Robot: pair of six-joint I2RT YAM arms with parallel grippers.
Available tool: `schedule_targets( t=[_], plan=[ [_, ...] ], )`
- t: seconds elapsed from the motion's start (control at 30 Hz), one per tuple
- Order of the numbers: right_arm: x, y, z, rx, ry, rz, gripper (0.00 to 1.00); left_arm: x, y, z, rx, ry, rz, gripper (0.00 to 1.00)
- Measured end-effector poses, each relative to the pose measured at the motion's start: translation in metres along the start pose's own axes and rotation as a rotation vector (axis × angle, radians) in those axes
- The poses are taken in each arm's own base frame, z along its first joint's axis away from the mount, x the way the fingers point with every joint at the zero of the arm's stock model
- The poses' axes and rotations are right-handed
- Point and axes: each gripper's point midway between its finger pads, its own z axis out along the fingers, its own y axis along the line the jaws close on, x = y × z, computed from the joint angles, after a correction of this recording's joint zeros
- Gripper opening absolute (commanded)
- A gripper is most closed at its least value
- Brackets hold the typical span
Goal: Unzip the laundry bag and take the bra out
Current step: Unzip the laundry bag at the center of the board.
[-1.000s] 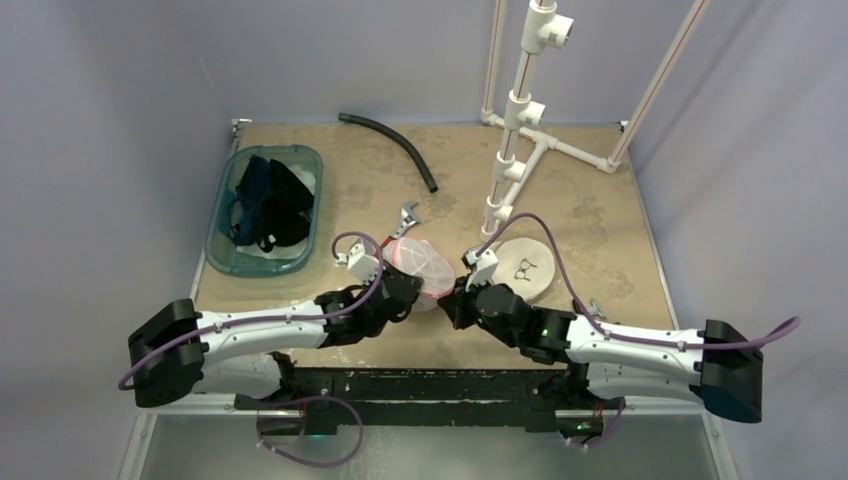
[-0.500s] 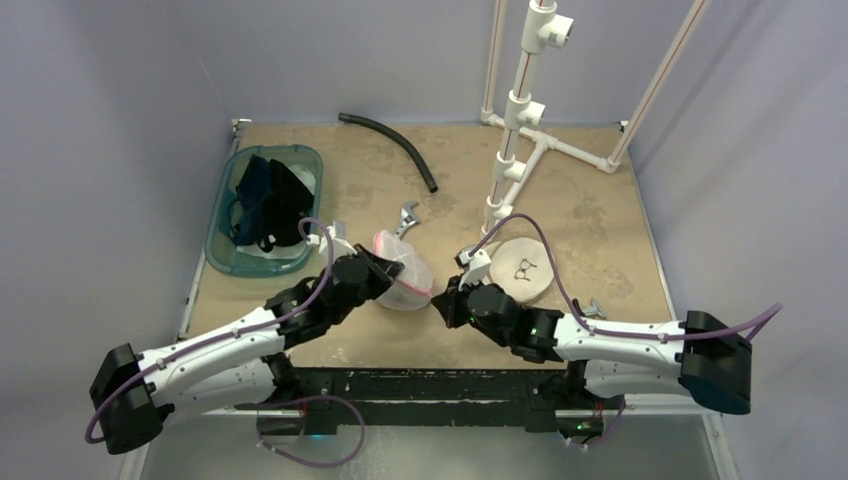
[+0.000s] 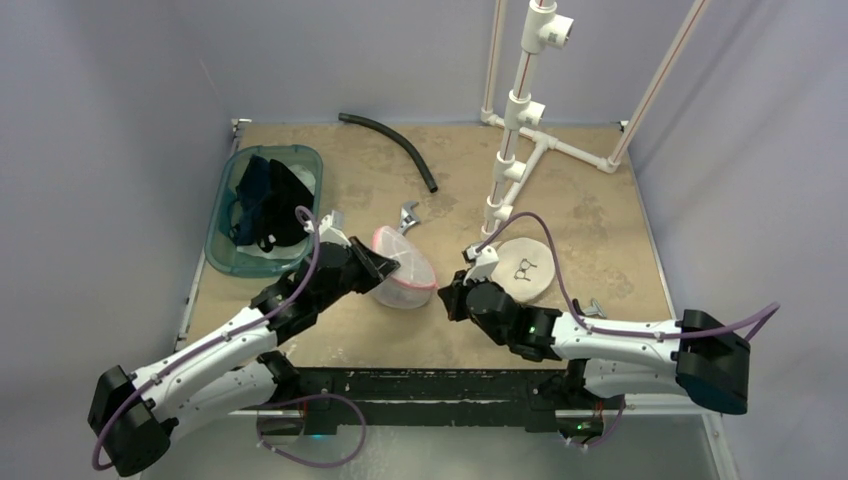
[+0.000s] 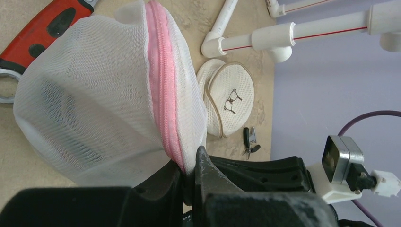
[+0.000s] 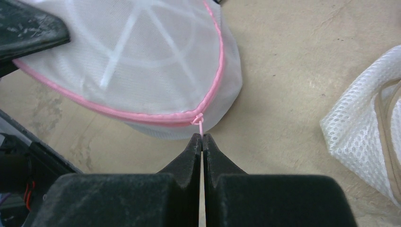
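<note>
**On the counter's near middle: both hands on the laundry bag**

Between my two arms is the white mesh laundry bag [image 3: 405, 275], low over the tan counter [image 3: 590, 220]. Its pink zipper [image 4: 163, 94] looks closed. My left hand [image 4: 189, 161] pinches the bag's zippered edge. My right hand [image 5: 202, 138] is clamped tight on the thin pink zipper pull [image 5: 200, 124]. I cannot make out the bra through the mesh.

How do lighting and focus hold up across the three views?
Top external: even soft light, no glare, laundry bag sharp. Left wrist: its mesh crisp, left pincer dark and soft up close. Right wrist: zipper pull sharp, right pincer underexposed.
</note>
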Motion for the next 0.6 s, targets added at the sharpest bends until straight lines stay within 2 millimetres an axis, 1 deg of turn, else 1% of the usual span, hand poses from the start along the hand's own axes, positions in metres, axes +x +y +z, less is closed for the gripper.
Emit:
schedule_targets(
  t=[0.23, 0.37, 0.47, 0.53, 0.6],
  plan=[
    [-0.006, -0.011, 0.008, 0.045, -0.023, 0.034, 0.0, -0.007, -0.003, -0.011, 0.027, 0.043, 0.029, 0.0],
    [-0.016, -0.014, 0.009, 0.055, -0.053, 0.077, 0.0, -0.011, -0.008, -0.018, 0.051, 0.061, 0.06, 0.0],
    [-0.031, -0.015, 0.001, 0.063, -0.102, 0.115, 0.0, -0.009, -0.011, -0.018, 0.078, 0.093, 0.082, 0.0],
    [-0.045, -0.017, -0.01, 0.067, -0.144, 0.149, 0.0, -0.008, -0.013, -0.014, 0.094, 0.112, 0.086, 0.0],
    [-0.056, -0.021, -0.02, 0.075, -0.182, 0.174, 0.0, -0.004, -0.022, -0.006, 0.14, 0.144, 0.092, 0.0]
  ],
)
